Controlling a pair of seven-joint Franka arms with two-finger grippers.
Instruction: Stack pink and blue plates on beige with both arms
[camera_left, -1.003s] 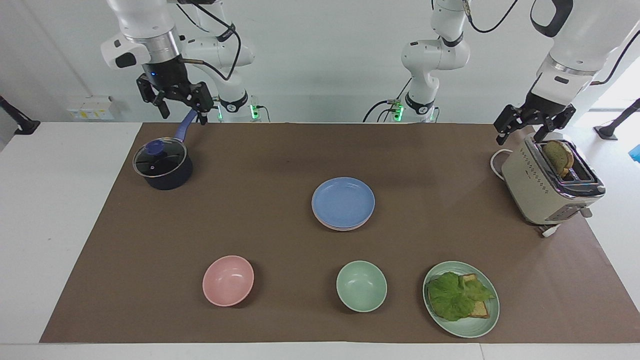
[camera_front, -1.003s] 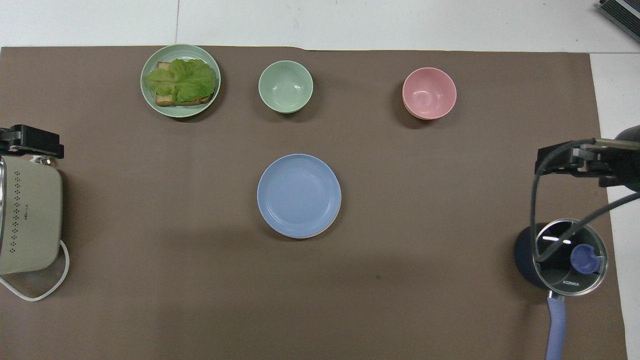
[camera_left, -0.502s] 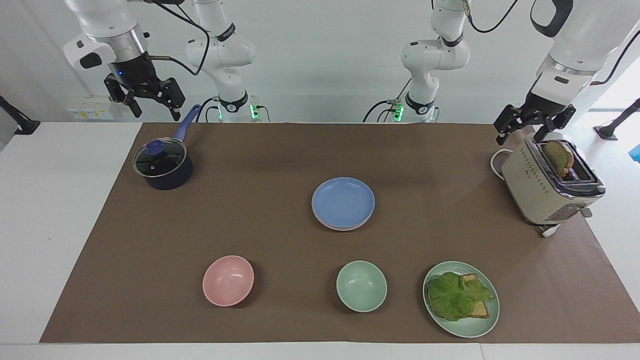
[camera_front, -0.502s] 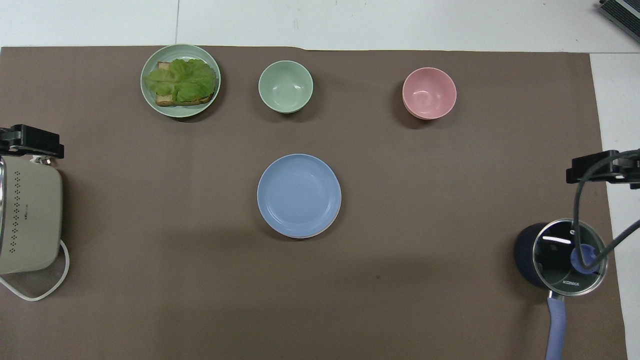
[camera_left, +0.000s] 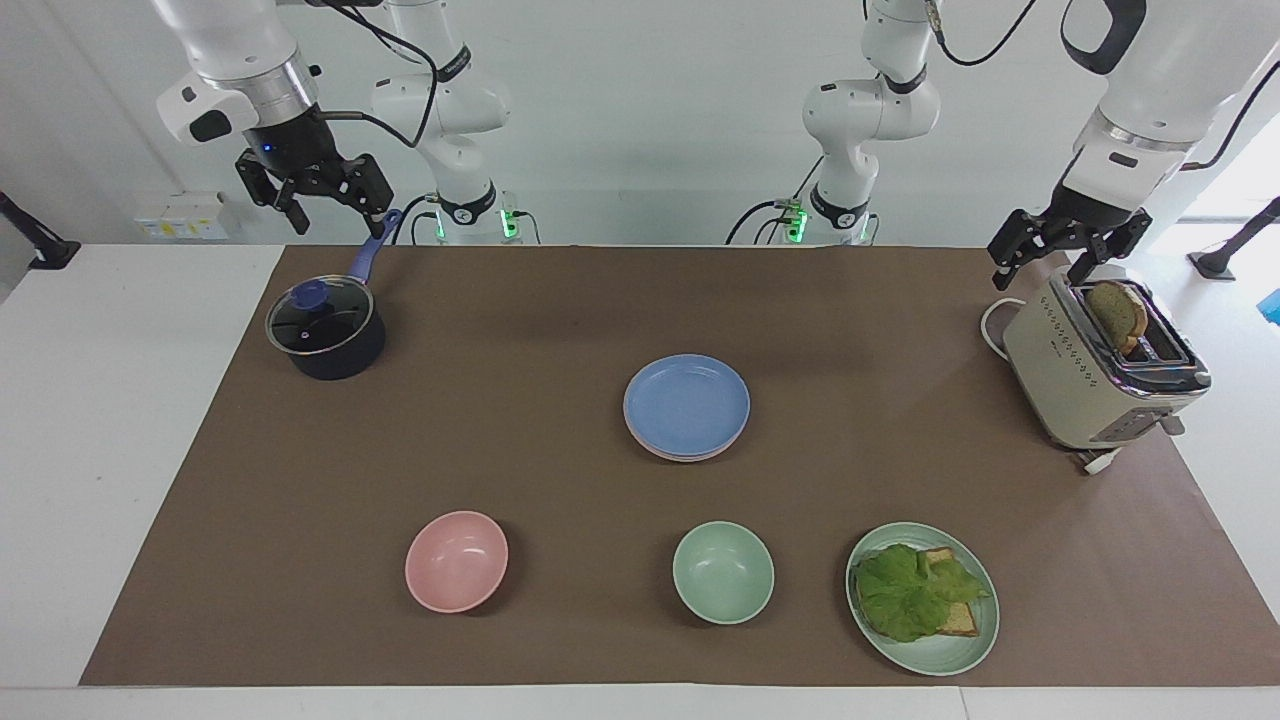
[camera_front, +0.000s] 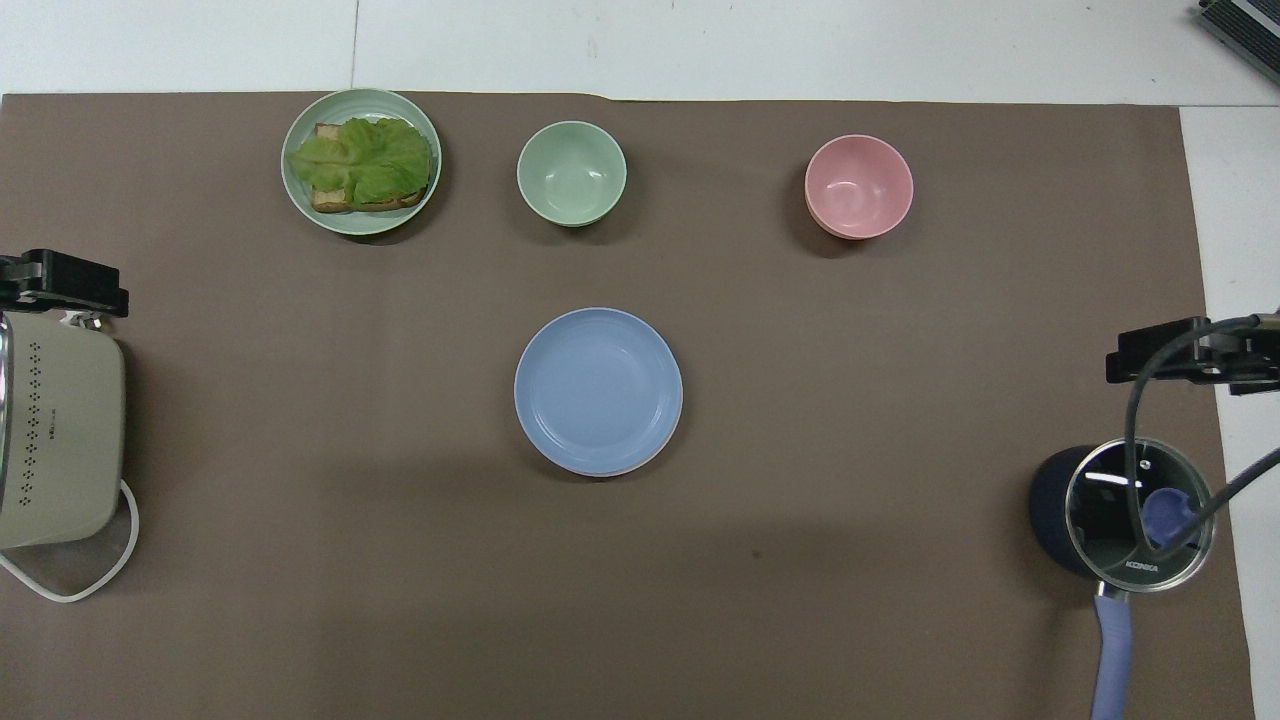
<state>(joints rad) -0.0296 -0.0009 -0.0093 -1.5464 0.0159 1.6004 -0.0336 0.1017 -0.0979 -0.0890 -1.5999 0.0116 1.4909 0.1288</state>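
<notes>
Now the right end effector (camera_left: 325, 215), open and empty, has swung back toward the saucepan (camera_left: 327, 331); left end effector (camera_left: 1050, 262) open.

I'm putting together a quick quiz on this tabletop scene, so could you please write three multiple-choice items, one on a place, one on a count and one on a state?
1. Where is the blue plate?
A. on top of the plate stack mid-table
B. inside the saucepan
C. under the green bowl

2. How many bowls are on the mat?
A. one
B. two
C. four

3. What is the left claw doing?
A. gripping the toast
B. pressing the blue plate
C. hanging open over the toaster's end, holding nothing

Answers:
1. A, since a pink rim shows beneath it.
2. B, the pink bowl and the green bowl.
3. C, as its fingers are spread and empty.
</notes>
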